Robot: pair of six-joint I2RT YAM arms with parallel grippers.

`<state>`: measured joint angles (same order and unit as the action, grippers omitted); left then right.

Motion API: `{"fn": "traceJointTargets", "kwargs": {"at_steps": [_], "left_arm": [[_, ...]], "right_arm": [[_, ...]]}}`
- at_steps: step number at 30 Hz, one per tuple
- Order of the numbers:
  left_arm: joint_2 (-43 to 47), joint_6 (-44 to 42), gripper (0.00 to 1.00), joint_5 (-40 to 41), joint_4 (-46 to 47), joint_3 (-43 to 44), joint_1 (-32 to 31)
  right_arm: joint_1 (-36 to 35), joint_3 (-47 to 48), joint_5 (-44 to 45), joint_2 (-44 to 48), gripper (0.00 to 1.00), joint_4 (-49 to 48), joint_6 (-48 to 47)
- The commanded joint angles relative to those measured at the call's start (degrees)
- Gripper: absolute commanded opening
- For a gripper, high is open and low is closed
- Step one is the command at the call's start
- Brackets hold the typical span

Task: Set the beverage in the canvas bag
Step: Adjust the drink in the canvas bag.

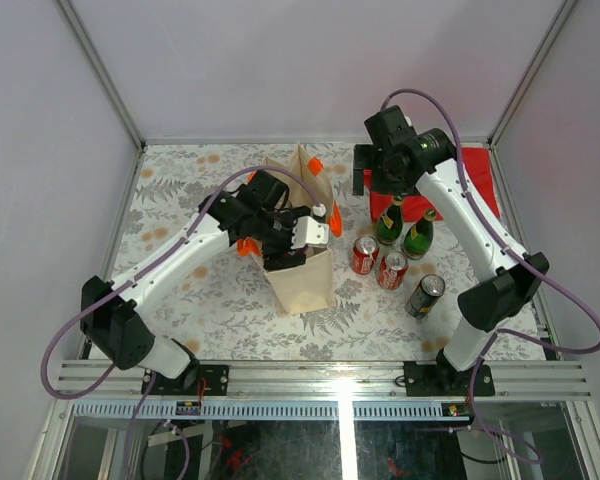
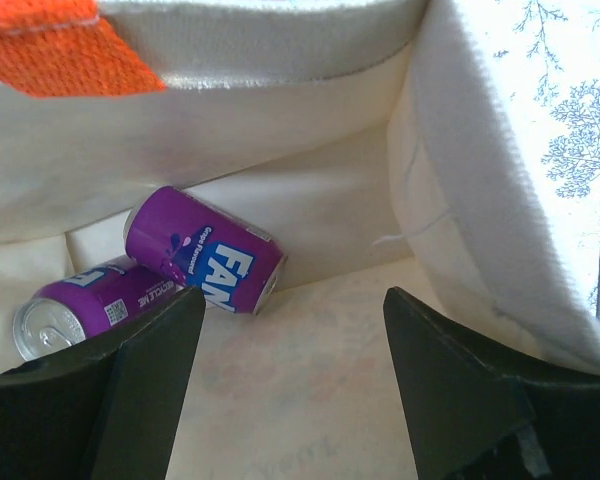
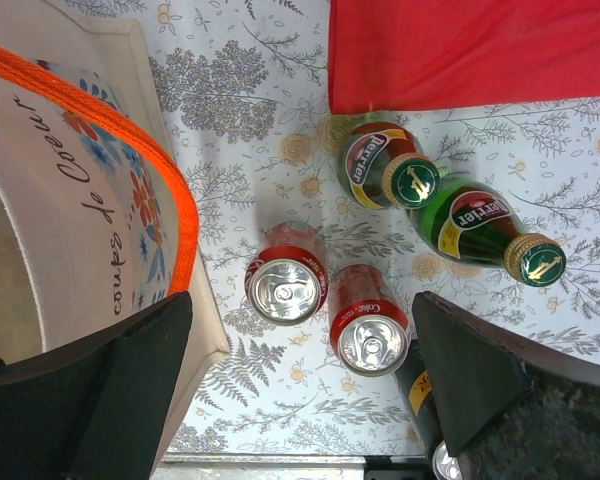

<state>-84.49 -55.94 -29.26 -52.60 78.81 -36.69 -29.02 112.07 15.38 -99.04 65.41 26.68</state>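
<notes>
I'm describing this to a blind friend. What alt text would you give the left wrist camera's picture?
Two purple soda cans lie on their sides together at the bottom of the beige canvas bag, seen looking down into it. The left gripper hangs open and empty in the foreground, and an orange handle shows at top left.

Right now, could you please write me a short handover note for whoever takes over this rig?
Left pincer: open, empty, at the mouth of the canvas bag.
Right pincer: open, empty, above the drinks on the table.
Done: purple cans, two of them, lie inside the bag.
Left: red cans, green bottles and a dark can are on the table beside the bag, none gripped.
</notes>
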Motion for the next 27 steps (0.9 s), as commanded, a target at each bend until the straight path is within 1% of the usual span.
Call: {"fn": "traceJointTargets", "kwargs": {"at_steps": [1, 12, 16, 22, 27], "left_arm": [[-1.49, -2.65, 0.72, 1.97, 2.54, 0.42, -1.49], [-0.96, -7.00, 0.73, 5.94, 2.53, -7.70, -2.76], [-0.02, -7.27, 0.73, 6.54, 2.64, -9.39, -2.79], [-2.91, 0.16, 0.73, 8.30, 6.67, -6.40, -2.17], [-3.18, 1.39, 0.75, 12.13, 13.26, -9.22, -1.89]], "right_arm": [[0.92, 0.99, -0.64, 2.08, 0.99, 1.48, -1.78], [2.39, 7.75, -2.82, -3.06, 0.99, 3.09, -3.25], [3.26, 8.81, -3.54, -4.34, 0.99, 3.23, -3.75], [3.99, 9.68, -4.39, -5.49, 0.99, 2.95, -3.80], [4.42, 9.86, -4.66, -5.87, 0.99, 2.90, -4.13]]}}
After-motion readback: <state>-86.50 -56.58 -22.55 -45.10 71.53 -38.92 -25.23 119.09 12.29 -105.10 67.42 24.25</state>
